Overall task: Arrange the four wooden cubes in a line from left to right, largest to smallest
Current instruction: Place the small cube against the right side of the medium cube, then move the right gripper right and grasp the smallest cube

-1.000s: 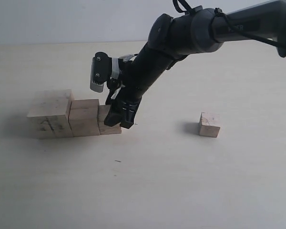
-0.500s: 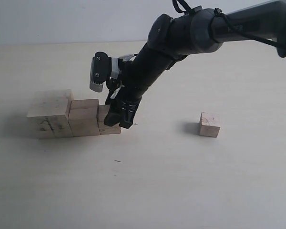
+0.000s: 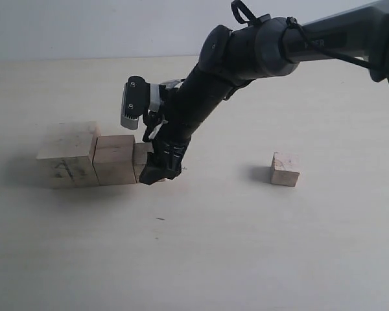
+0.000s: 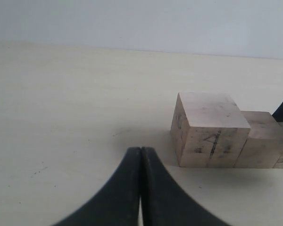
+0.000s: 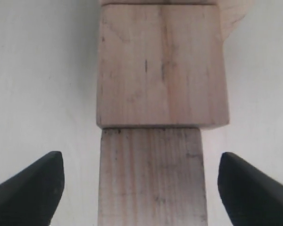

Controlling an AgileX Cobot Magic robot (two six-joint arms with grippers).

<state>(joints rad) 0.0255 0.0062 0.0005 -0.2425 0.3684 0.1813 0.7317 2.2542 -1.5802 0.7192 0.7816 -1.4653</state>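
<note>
Left tool (image 4: 140,188) is pinched shut, holding nothing. Largest cube (image 3: 68,155), pencil-marked, touches the second cube (image 3: 115,160), then the third cube (image 3: 141,154): pale, square-edged wood. Right tool (image 3: 159,173) straddles that third, jaws apart. Smallest cube (image 3: 284,169) sits well off to its right on the matte surface (image 3: 246,246), nearer this tool.

The right arm (image 3: 246,55) has rounded dark-grey links, with faint pale lettering on the upper one and a black cable (image 3: 245,11) looped above. A silver-and-black camera block (image 3: 131,107) sits at its wrist. The left gripper (image 4: 140,153) has curved, tapering black fingers; the right gripper (image 5: 141,181) has blunt black wedges.
</note>
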